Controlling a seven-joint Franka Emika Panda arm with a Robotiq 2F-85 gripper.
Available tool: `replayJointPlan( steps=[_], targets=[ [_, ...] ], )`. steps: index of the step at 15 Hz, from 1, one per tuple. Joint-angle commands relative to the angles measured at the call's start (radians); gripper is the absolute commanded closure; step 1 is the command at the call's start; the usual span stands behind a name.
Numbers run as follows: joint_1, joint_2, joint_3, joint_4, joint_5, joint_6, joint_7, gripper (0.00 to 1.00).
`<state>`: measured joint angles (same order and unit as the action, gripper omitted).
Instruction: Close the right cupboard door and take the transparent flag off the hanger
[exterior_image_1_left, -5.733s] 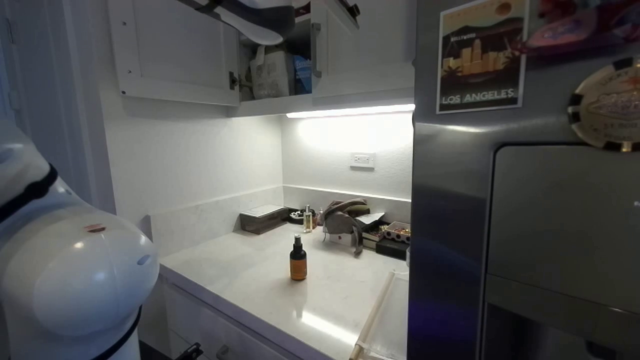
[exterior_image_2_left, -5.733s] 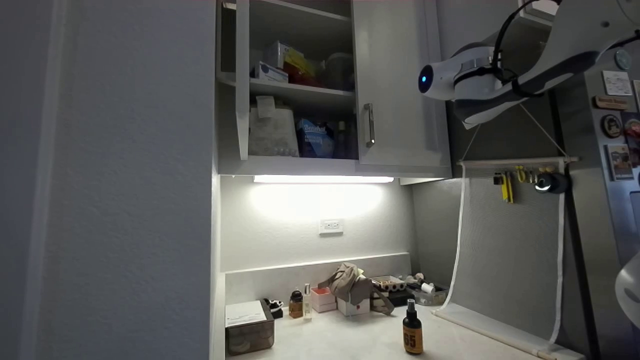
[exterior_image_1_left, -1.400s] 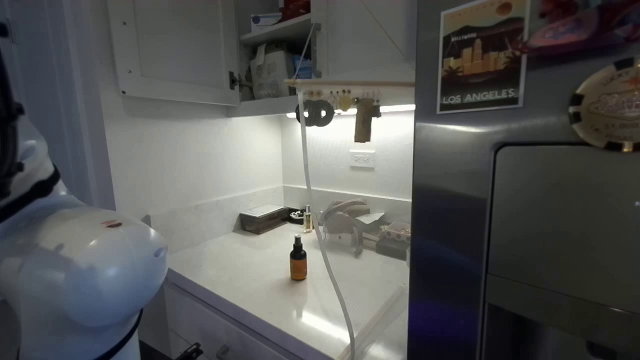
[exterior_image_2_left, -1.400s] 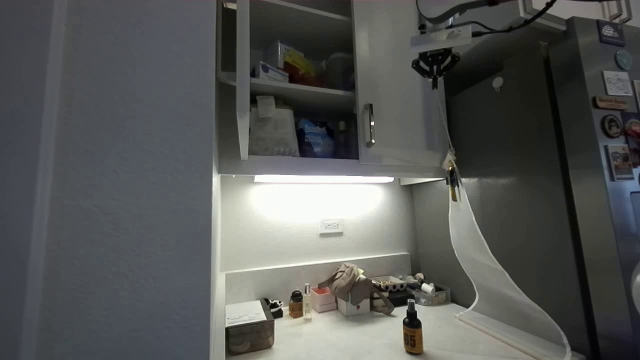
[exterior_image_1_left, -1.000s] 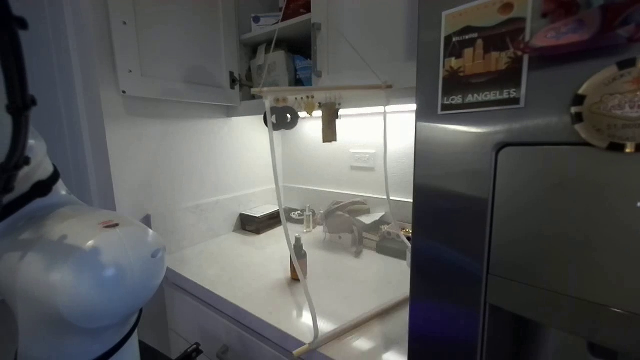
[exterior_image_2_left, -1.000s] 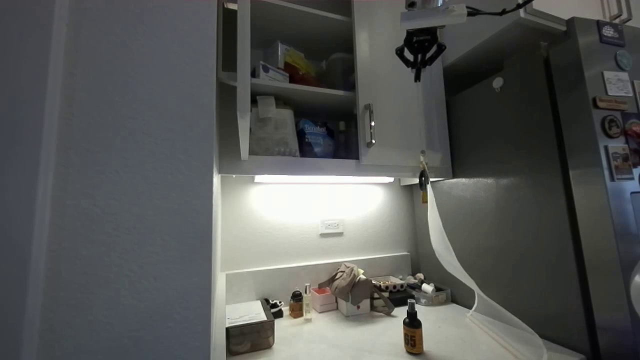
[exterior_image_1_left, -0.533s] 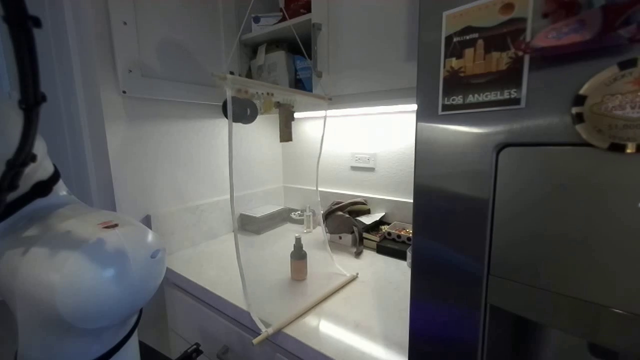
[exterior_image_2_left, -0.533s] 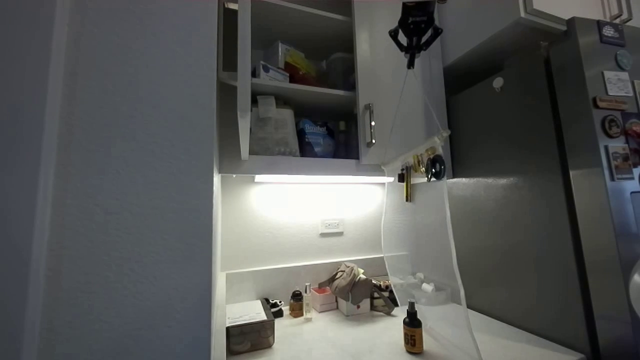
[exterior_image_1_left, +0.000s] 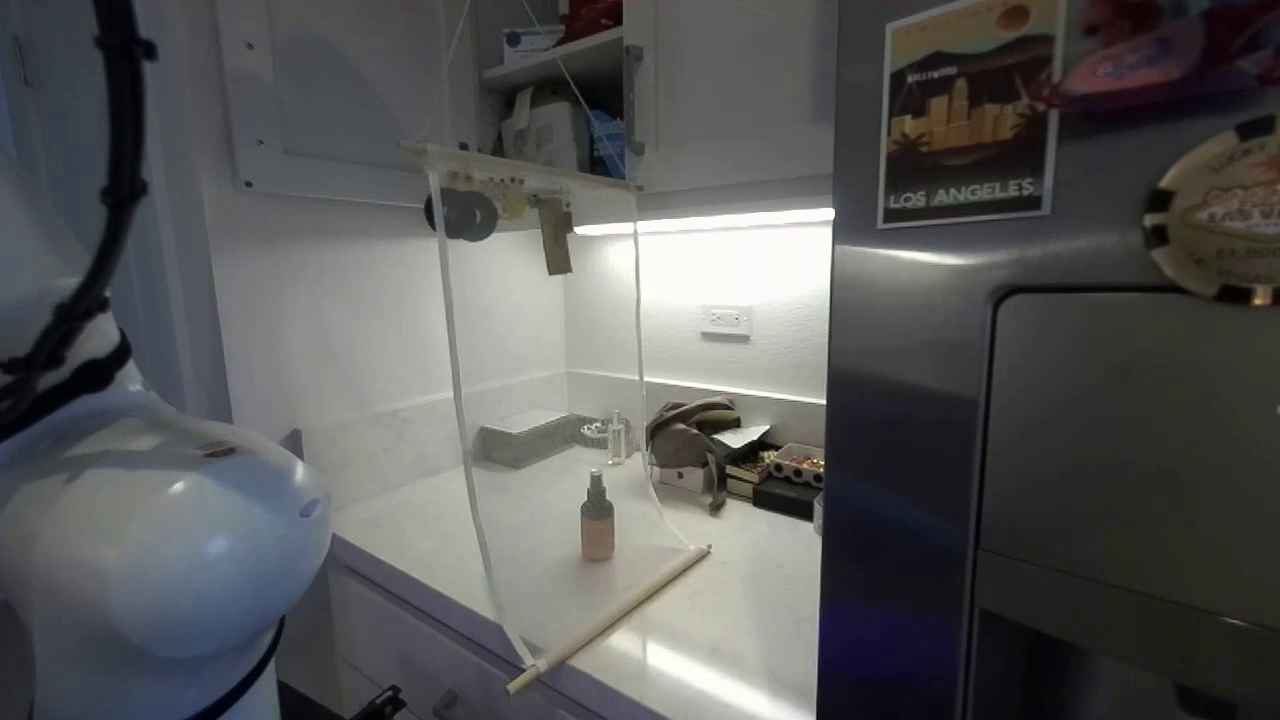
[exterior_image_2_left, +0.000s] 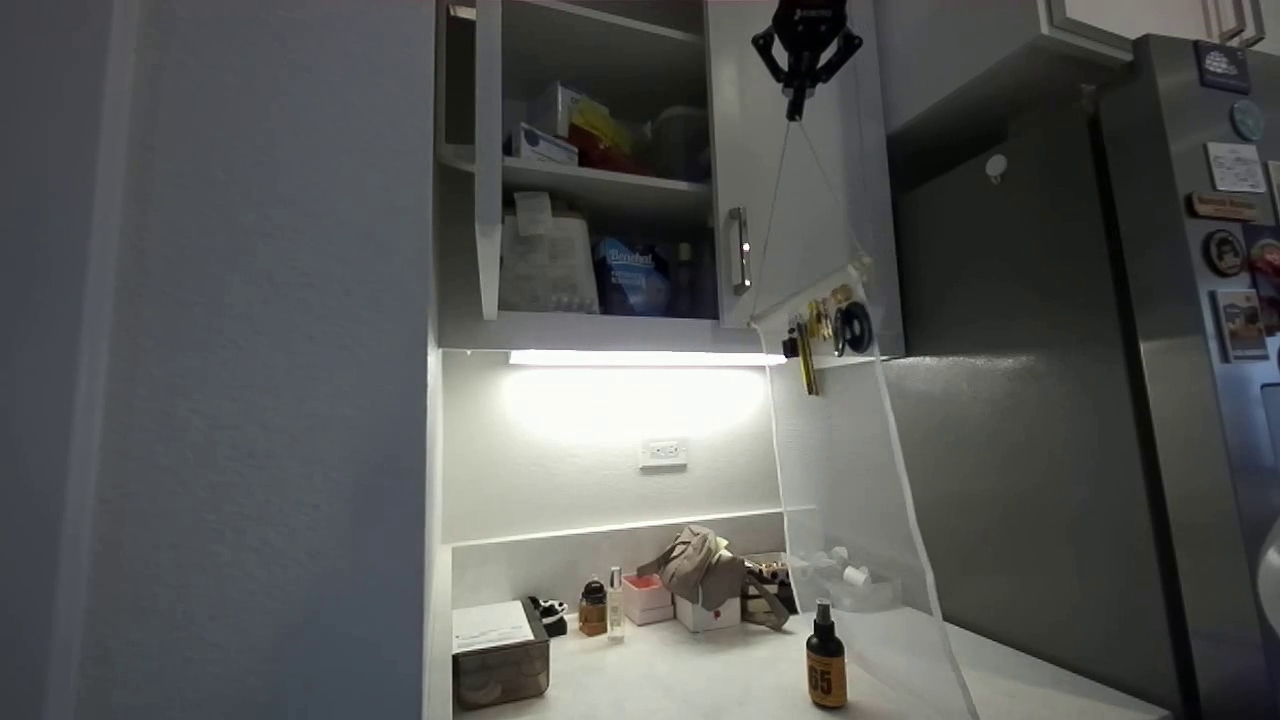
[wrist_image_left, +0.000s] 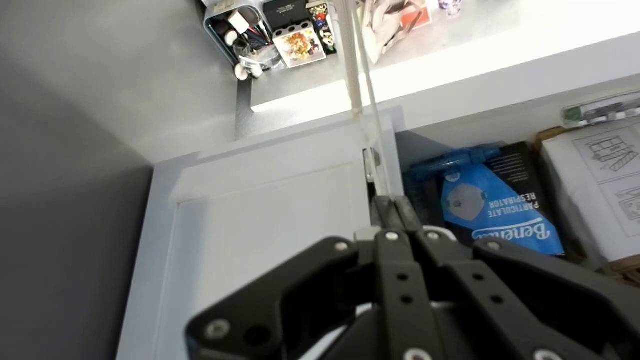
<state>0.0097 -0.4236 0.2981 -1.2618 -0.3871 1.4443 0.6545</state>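
The right cupboard door lies flat against its cupboard, its steel handle at the left edge. My gripper points down in front of it, fingertips pressed together on the thin cord of the transparent flag. In the wrist view the cord runs out from the fingertips toward the flag's top rod. The flag hangs tilted over the counter, with small pendants below that rod. Its tan bottom rod pokes past the counter's front edge. A round white hook, likely the hanger, is bare on the fridge side.
The left cupboard door is swung out, showing shelves with boxes and a blue packet. On the counter stand a spray bottle, partly behind the sheet, a dark box and a grey cloth bag. The fridge rises beside the counter.
The flag has come away from the fridge side, carried by its cord toward the cupboard and turned partway. Over the last half second my gripper has shifted slightly further left and up.
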Motion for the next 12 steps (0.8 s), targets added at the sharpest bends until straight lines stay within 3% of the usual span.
replayJointPlan(
  steps=[1, 11, 12],
  targets=[
    [-0.016, 0.077, 0.078, 0.106, 0.006, -0.052, 0.016, 1.00],
    [0.023, 0.256, 0.252, 0.297, -0.058, -0.129, 0.202, 1.00],
    [0.000, 0.281, 0.294, 0.327, -0.068, -0.143, 0.224, 1.00]
  ],
)
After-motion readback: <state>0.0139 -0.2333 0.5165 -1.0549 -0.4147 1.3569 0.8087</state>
